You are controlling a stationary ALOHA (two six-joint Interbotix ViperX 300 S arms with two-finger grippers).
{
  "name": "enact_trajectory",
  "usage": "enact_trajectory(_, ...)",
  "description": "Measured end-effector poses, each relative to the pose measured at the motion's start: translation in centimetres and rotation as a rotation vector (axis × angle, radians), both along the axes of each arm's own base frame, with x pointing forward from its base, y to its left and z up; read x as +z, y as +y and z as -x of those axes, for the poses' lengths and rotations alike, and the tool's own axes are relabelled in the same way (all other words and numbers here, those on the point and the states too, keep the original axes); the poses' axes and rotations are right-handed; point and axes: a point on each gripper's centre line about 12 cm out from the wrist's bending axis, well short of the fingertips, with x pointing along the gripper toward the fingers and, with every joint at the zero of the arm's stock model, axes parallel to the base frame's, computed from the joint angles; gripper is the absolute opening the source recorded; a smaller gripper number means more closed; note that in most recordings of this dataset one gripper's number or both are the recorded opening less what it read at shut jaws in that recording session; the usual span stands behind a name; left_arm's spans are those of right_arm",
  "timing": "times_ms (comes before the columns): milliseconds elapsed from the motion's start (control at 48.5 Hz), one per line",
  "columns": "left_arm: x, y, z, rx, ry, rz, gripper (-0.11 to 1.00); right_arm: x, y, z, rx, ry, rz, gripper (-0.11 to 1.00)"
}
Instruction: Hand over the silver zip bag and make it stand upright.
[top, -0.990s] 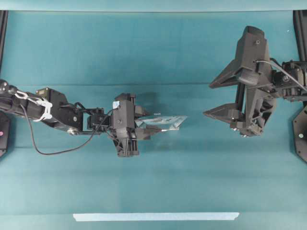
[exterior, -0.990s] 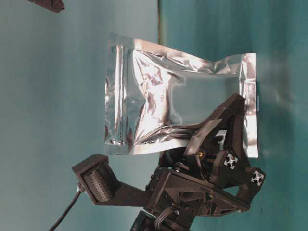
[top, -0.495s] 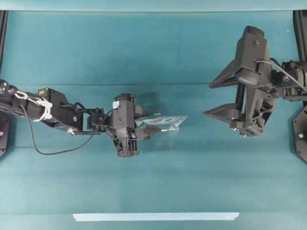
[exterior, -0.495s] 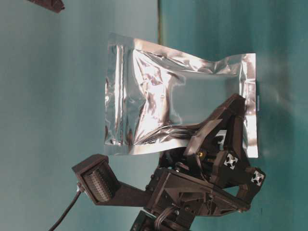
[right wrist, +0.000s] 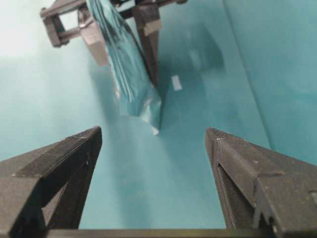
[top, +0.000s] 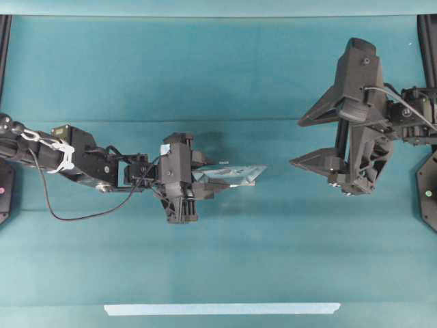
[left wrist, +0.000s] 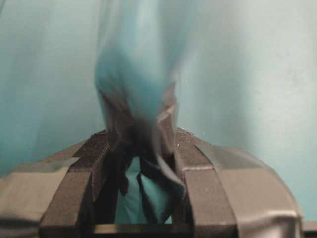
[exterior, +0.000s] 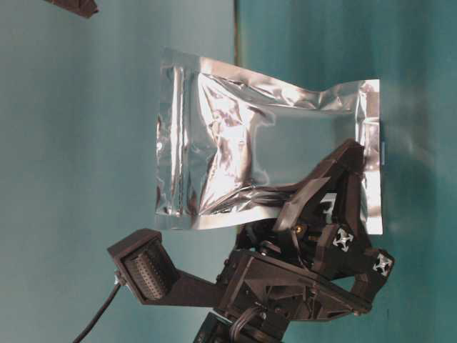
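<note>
A: Looking down from overhead, the left gripper (top: pixel 205 183) has its jaws clenched on one end of the silver zip bag (top: pixel 235 175), which is held edge-on above the middle of the surface (top: pixel 218 68). The right gripper (top: pixel 308 142) waits toward the right edge with its jaws spread wide, a clear gap between it and the bag's free end.

B: So the handover has not happened yet?

A: I judge it is just being set up. At table level the silver zip bag (exterior: pixel 264 153) hangs broadside in the air, pinched near one corner by the left gripper (exterior: pixel 314 207) and touching nothing else.

B: And the wrist cameras?

A: The left wrist view shows the left gripper (left wrist: pixel 141 163) with the crumpled foil of the silver zip bag (left wrist: pixel 141 109) squeezed between its pads. The right wrist view looks out between the right gripper (right wrist: pixel 153 168) fingers, released and empty, at the silver zip bag (right wrist: pixel 131 74) ahead.

B: Next move?

A: Probably the right gripper must advance until the bag's free edge sits between its fingers, then close before the left lets go.
</note>
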Motion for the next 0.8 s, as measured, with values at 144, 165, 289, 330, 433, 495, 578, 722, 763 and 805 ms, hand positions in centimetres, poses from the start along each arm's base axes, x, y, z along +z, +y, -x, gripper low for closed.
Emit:
enact_trajectory(144,-0.06,-0.01,0.01,-0.001,0.002,-0.001,0.27,-0.06,0.00,0.02,0.000,0.002,0.000,0.86)
enact_trajectory(165,0.00,-0.01,0.00,-0.001,0.000,-0.001,0.27,-0.06,0.00,0.02,0.000,0.002,0.000,0.86)
enact_trajectory(289,0.00,0.00,0.00,-0.001,0.000,-0.001,0.27,-0.06,0.00,0.02,0.001,0.002,0.001,0.86)
enact_trajectory(330,-0.06,-0.01,0.01,-0.001,0.002,-0.001,0.27,-0.07,0.00,0.03,0.001,0.003,0.001,0.86)
enact_trajectory(433,0.00,-0.01,0.00,-0.001,0.000,-0.001,0.27,-0.06,0.00,0.02,0.001,0.002,0.001,0.86)
enact_trajectory(495,0.00,-0.01,0.00,-0.001,0.000,-0.001,0.27,-0.12,0.00,0.04,0.000,0.003,0.000,0.86)
enact_trajectory(578,-0.04,-0.01,0.05,-0.001,0.002,-0.001,0.27,-0.12,0.09,0.03,0.004,0.003,0.001,0.86)
enact_trajectory(722,-0.04,-0.01,0.05,-0.002,0.002,-0.002,0.27,-0.26,0.32,0.01,0.013,-0.001,0.001,0.86)
enact_trajectory(763,0.00,-0.01,0.00,-0.001,0.000,-0.001,0.27,-0.34,0.41,0.01,0.016,-0.003,0.001,0.86)
enact_trajectory(805,-0.04,0.05,0.05,0.000,0.002,-0.001,0.27,-0.40,0.46,0.00,0.018,-0.006,0.001,0.86)
